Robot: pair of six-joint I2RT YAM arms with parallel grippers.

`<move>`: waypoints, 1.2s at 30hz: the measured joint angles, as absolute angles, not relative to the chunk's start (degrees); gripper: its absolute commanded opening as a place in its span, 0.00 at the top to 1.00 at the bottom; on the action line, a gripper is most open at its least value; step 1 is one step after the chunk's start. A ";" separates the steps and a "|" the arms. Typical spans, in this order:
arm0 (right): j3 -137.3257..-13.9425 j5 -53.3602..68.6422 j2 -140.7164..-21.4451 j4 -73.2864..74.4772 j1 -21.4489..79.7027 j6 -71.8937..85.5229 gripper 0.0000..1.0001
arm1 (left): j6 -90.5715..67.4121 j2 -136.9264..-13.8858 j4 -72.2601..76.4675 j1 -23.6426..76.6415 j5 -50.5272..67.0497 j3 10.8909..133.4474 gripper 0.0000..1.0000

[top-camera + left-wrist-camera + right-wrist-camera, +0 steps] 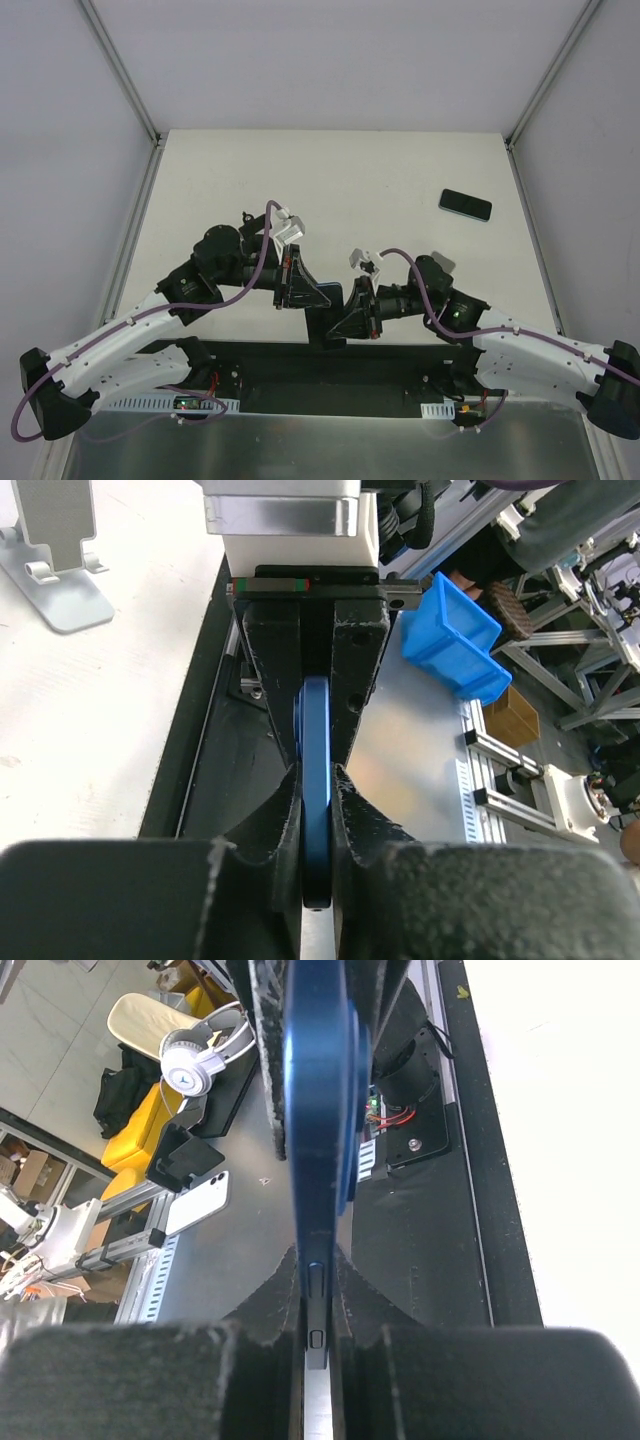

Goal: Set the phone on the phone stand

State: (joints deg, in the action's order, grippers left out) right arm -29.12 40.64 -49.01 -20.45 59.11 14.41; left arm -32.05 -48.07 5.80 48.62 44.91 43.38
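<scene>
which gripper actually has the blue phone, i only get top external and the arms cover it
observer: both. the left gripper pinches one end of the blue phone and the right gripper clamps the other end.
operator: is it lying flat or on edge
observer: on edge. both wrist views look straight down its thin side.
operator: where is the stand, can't pick it out from here
observer: the left wrist view shows the phone stand upright on the white table, off to one side of the phone and apart from it, with nothing on the part that shows.
</scene>
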 measured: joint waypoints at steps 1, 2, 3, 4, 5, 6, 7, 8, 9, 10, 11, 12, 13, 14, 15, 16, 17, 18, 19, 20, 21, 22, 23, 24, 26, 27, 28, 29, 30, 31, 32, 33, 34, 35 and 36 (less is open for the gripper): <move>-29.41 40.77 -49.10 -19.99 59.20 14.41 0.99 | -31.88 -48.25 5.50 48.62 44.97 43.55 1.00; -29.61 40.75 -49.17 -19.59 59.20 14.31 0.94 | -31.70 -48.31 5.04 48.62 44.91 43.83 1.00; -29.80 40.77 -49.28 -19.42 59.20 14.24 0.56 | -31.66 -48.31 4.80 48.62 44.73 43.99 1.00; -30.00 40.75 -49.34 -19.16 59.20 14.00 0.38 | -31.51 -48.31 4.25 48.62 44.45 44.27 1.00; -30.09 40.42 -49.36 -19.07 59.20 13.85 0.24 | -30.96 -48.12 3.25 48.64 43.57 44.69 1.00; -30.37 39.51 -49.41 -18.61 59.27 13.47 0.04 | -30.39 -47.81 2.07 48.71 42.44 44.95 1.00; -31.05 37.41 -49.43 -17.45 59.42 12.60 0.04 | -29.39 -47.07 -0.89 48.80 40.05 45.60 1.00; -31.77 35.42 -49.41 -16.32 59.44 12.21 0.04 | -28.21 -45.91 -4.25 48.80 37.06 46.35 1.00; -32.42 32.36 -49.41 -15.05 59.46 11.53 0.04 | -26.85 -44.38 -8.10 48.82 33.15 47.33 1.00; -33.17 28.91 -49.41 -13.63 59.51 11.07 0.04 | -25.65 -42.48 -11.81 48.77 28.91 48.49 1.00; -33.85 25.45 -49.43 -12.23 59.51 10.92 0.04 | -24.43 -40.36 -15.09 48.77 24.62 49.65 1.00; -34.39 22.50 -49.47 -11.09 59.51 10.92 0.04 | -23.88 -38.44 -17.96 48.77 20.27 50.74 1.00; -35.16 18.57 -49.76 -9.74 59.51 10.98 0.04 | -23.14 -35.53 -21.76 48.77 13.96 52.18 1.00; -35.97 15.03 -50.41 -9.04 59.48 10.94 0.04 | -22.90 -33.17 -23.92 48.77 9.80 53.06 1.00; -36.77 11.75 -51.29 -8.67 59.44 10.87 0.04 | -22.79 -29.95 -27.40 48.77 4.21 54.26 1.00; -37.76 9.32 -52.62 -8.05 59.44 10.55 0.04 | -22.48 -27.73 -29.47 48.75 0.47 55.00 1.00; -39.44 7.40 -54.48 -7.16 59.29 9.98 0.02 | -22.15 -24.64 -31.92 48.75 -3.64 55.75 1.00; -41.25 6.00 -56.45 -6.37 59.20 9.32 0.03 | -21.78 -22.28 -33.98 48.75 -7.01 56.49 1.00; -44.49 4.25 -59.75 -4.25 59.16 8.34 0.06 | -21.58 -20.60 -35.53 48.75 -9.04 57.06 1.00; -48.82 2.57 -63.59 -2.39 59.07 7.40 0.09 | -21.45 -18.96 -37.23 48.77 -11.40 57.69 1.00; -53.23 1.15 -67.61 -1.28 59.02 6.44 0.10 | -21.30 -17.67 -39.22 48.77 -13.45 58.52 1.00; -57.10 0.01 -71.18 -0.32 58.89 5.58 0.12 | -21.19 -16.97 -40.86 48.77 -15.18 59.24 1.00; -61.58 -1.02 -74.94 0.95 58.70 4.84 0.15 | -21.12 -16.64 -42.06 48.77 -16.25 59.75 1.00; -65.36 -1.83 -78.32 1.61 58.57 4.19 0.20 | -21.10 -16.51 -43.40 48.77 -17.47 60.31 1.00; -72.82 -3.64 -85.03 3.90 58.30 2.26 0.24 | -21.04 -16.51 -45.63 48.77 -19.70 60.84 1.00; -76.75 -4.21 -88.55 5.28 58.19 1.37 0.27 | -21.04 -16.51 -46.85 48.77 -20.53 60.84 1.00; -79.90 -4.64 -91.70 6.28 58.08 0.43 0.29 | -21.04 -16.53 -47.75 48.77 -21.02 60.86 1.00; -83.53 -5.21 -95.37 7.62 57.98 -0.80 0.29 | -21.06 -16.53 -48.77 48.77 -21.47 60.86 1.00; -85.58 -5.39 -97.62 8.73 57.93 -1.63 0.29 | -21.08 -16.53 -49.54 48.77 -21.69 60.84 1.00; -87.92 -5.54 -100.25 10.11 57.84 -2.50 0.28 | -21.17 -16.53 -50.37 48.77 -21.89 60.84 1.00; -90.04 -5.56 -102.91 11.22 57.82 -3.60 0.31 | -21.21 -16.53 -50.59 48.77 -21.96 60.82 1.00; -90.98 -5.50 -104.31 11.75 57.71 -4.19 0.32 | -21.32 -16.53 -50.72 48.77 -21.96 60.75 1.00; -91.90 -5.28 -105.80 12.75 57.60 -4.97 0.34 | -21.43 -16.53 -50.83 48.77 -22.02 60.62 1.00; -92.40 -5.19 -106.74 13.30 57.54 -5.48 0.38 | -21.45 -16.56 -50.96 48.77 -22.04 60.45 1.00; -92.97 -4.95 -107.81 14.09 57.45 -6.17 0.40 | -21.47 -16.56 -51.00 48.77 -22.02 60.10 1.00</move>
